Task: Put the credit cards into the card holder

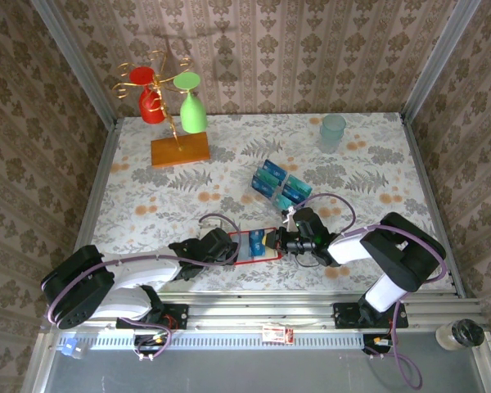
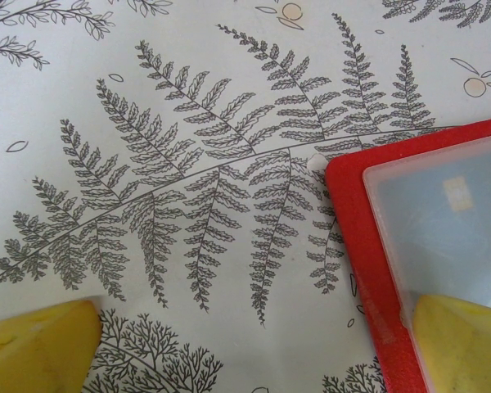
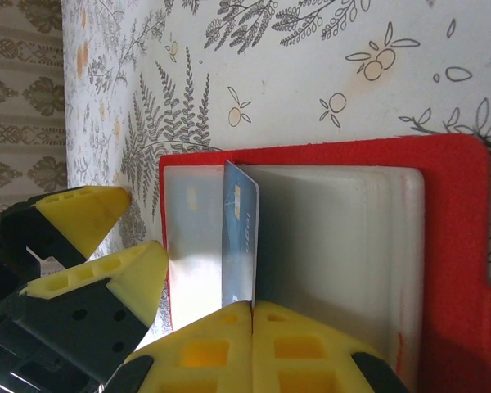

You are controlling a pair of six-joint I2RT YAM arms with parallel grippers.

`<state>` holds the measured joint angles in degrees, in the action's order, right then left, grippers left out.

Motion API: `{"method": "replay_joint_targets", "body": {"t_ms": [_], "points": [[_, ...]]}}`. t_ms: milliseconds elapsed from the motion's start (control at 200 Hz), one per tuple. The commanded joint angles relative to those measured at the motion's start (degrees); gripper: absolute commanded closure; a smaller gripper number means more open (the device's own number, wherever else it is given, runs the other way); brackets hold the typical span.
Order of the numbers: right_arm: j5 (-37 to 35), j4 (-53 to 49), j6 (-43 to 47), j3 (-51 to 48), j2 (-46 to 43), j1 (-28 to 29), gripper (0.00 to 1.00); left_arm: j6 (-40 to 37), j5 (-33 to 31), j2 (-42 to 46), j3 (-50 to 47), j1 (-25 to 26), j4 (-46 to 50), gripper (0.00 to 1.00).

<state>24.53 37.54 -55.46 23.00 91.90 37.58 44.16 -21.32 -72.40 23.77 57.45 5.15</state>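
Your right claw [image 3: 252,309] is clamped on a blue card [image 3: 240,237] standing in the open red wallet [image 3: 450,188]; left claw [image 2: 250,348] spread wide, one finger over it.

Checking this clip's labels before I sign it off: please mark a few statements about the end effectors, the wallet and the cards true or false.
1. The right end effector is shut on a blue card. True.
2. The wallet lies folded shut. False: it lies open, with its clear pockets facing up and the blue card standing in it.
3. The left end effector is closed on a card. False: it is open, one finger over the wallet and the other over the table.
4. More cards stand in a rack beyond the wallet. True.
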Motion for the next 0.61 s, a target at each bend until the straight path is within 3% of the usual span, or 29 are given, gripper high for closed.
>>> {"method": "replay_joint_targets", "body": {"t_ms": [0, 600], "points": [[0.9, -1.6, 1.5, -1.3, 0.3, 0.1, 1.00, 1.0, -1.3, -0.5, 0.0, 0.2, 3.3, 0.00], [3.0, -9.7, 5.0, 1.6, -0.6, 0.0, 1.00, 1.3, -1.2, -0.3, -0.3, 0.2, 3.0, 0.00]]}}
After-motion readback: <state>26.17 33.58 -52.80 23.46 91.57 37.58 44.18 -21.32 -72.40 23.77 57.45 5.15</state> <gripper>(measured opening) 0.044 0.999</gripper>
